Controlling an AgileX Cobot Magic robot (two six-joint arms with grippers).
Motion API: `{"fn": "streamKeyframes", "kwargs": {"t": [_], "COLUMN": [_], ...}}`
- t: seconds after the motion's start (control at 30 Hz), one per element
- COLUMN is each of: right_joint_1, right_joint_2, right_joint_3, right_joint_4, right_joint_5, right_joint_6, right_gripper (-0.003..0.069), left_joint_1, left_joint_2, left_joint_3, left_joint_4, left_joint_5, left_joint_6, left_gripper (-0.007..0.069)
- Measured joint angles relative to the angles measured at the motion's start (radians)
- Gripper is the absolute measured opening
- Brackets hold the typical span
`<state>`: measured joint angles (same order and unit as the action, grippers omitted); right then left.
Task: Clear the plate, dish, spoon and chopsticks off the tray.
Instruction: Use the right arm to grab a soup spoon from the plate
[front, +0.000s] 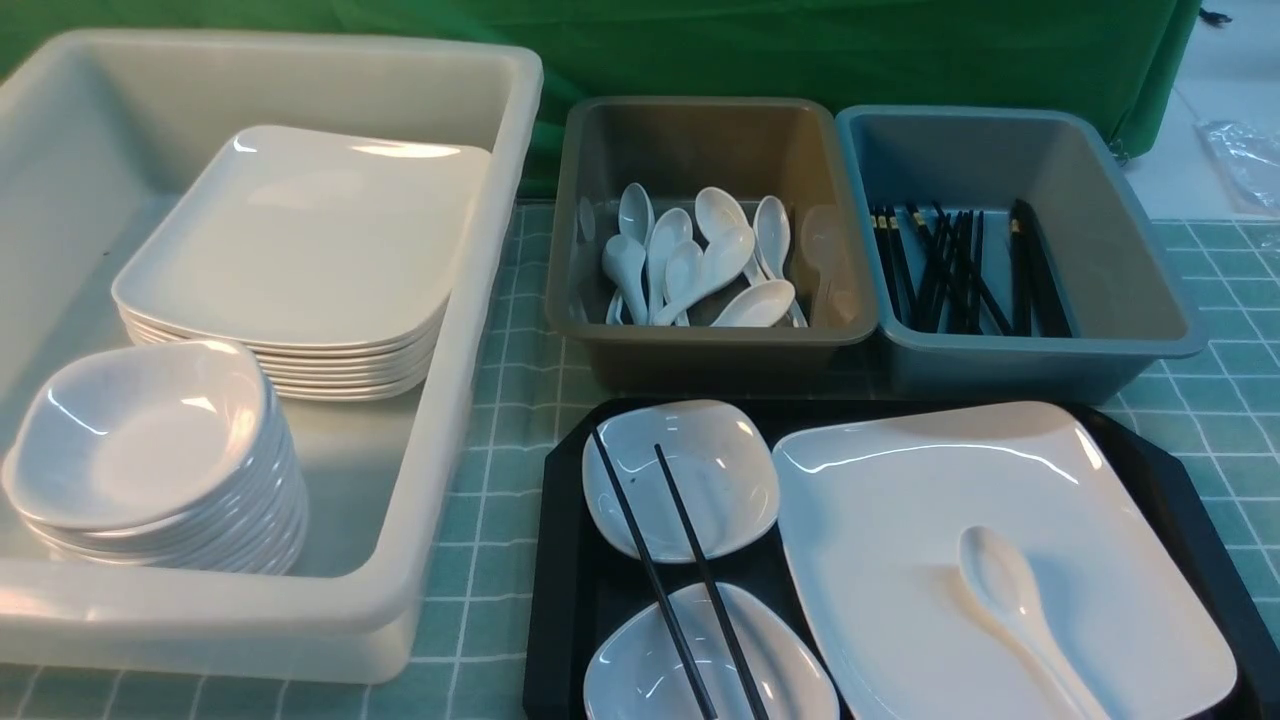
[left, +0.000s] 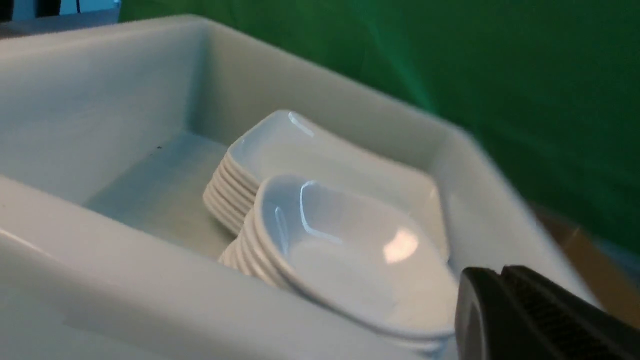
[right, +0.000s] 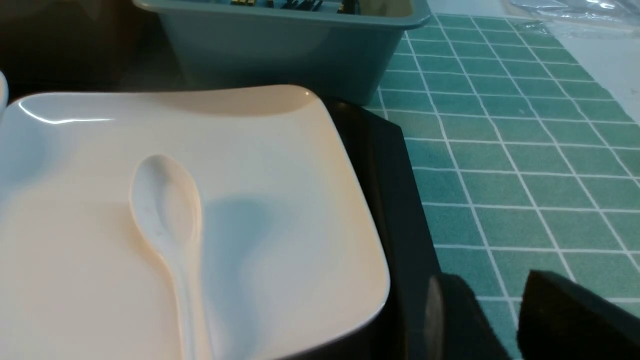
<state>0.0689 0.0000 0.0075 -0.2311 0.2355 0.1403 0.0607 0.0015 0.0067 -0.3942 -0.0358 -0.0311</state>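
The black tray (front: 565, 600) lies at the front right. On it, to the right, is the large white plate (front: 920, 520) with the white spoon (front: 1000, 590) lying in it. To the left are two small white dishes, the far one (front: 720, 470) and the near one (front: 780, 680), with the black chopsticks (front: 655, 580) laid across both. Neither gripper shows in the front view. My left gripper (left: 500, 272) is shut and empty beside a stack of small dishes (left: 340, 250). My right gripper (right: 492, 285) is open and empty by the tray's rim (right: 390, 190), beside the plate (right: 275, 200) and spoon (right: 167, 210).
A big white tub (front: 470, 400) at the left holds a stack of plates (front: 300, 230) and a stack of small dishes (front: 140, 430). Behind the tray, a grey-brown bin (front: 700, 340) holds spoons and a blue-grey bin (front: 1130, 280) holds chopsticks. A green checked cloth (front: 500, 420) covers the table.
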Motion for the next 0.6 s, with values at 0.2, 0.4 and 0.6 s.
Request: {"fn": "streamKeyframes", "kwargs": {"t": [0.2, 0.4, 0.6], "right_joint_1": [0.000, 0.000, 0.000], "right_joint_2": [0.000, 0.000, 0.000], "right_joint_3": [0.000, 0.000, 0.000], "right_joint_4": [-0.004, -0.006, 0.130], "right_joint_5": [0.000, 0.000, -0.206], "right_joint_6": [-0.008, -0.007, 0.175], "right_gripper": [0.0241, 0.0241, 0.0241], "left_joint_1": [0.000, 0.000, 0.000], "left_joint_2": [0.000, 0.000, 0.022], "left_joint_3": [0.000, 0.000, -0.181], "left_joint_4": [-0.091, -0.023, 0.168], "left_joint_5": [-0.224, -0.461, -0.310], "left_joint_6": [-0.159, -0.328, -0.470], "left_gripper": [0.0017, 0.0017, 0.0017]}}
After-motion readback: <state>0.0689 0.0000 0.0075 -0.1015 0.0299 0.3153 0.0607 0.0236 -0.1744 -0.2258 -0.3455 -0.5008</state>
